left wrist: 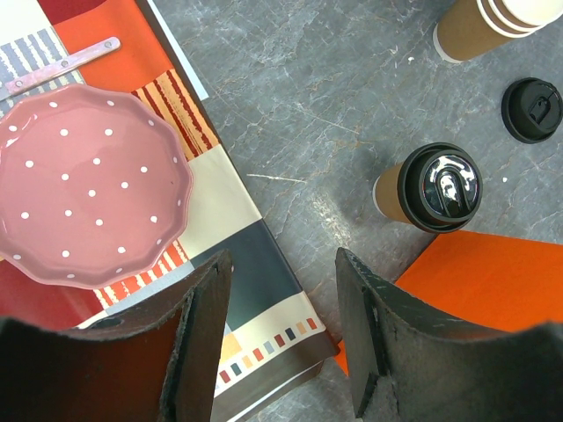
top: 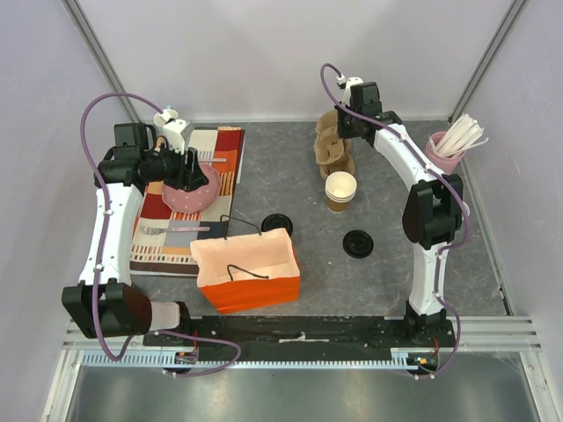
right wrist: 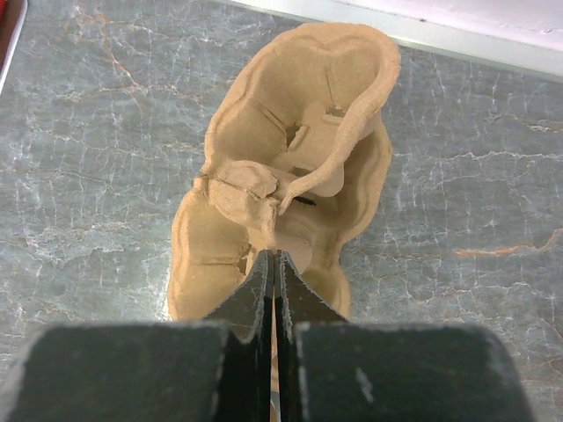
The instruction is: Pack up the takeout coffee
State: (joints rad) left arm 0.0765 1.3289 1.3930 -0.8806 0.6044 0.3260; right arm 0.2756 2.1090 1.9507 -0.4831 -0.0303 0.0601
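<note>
A lidded takeout coffee, a brown paper cup under a glossy black lid, stands upright on the grey table just beside the far edge of an orange paper bag. The bag stands with its mouth open and its black cord handles draped over the pale interior. To the right, a stack of lidless paper cups stands near a loose black lid, and a pink cup in the far right corner holds a bundle of white sticks. The left gripper hangs above the edge of a striped placemat beside a pink dotted bowl, its fingers spread well apart with nothing between them. The coffee sits off to its right, untouched. At the back of the table, the right gripper has its fingers pressed together on the near rim of a moulded pulp cup carrier, which it is lifting off another beneath it.
</note>
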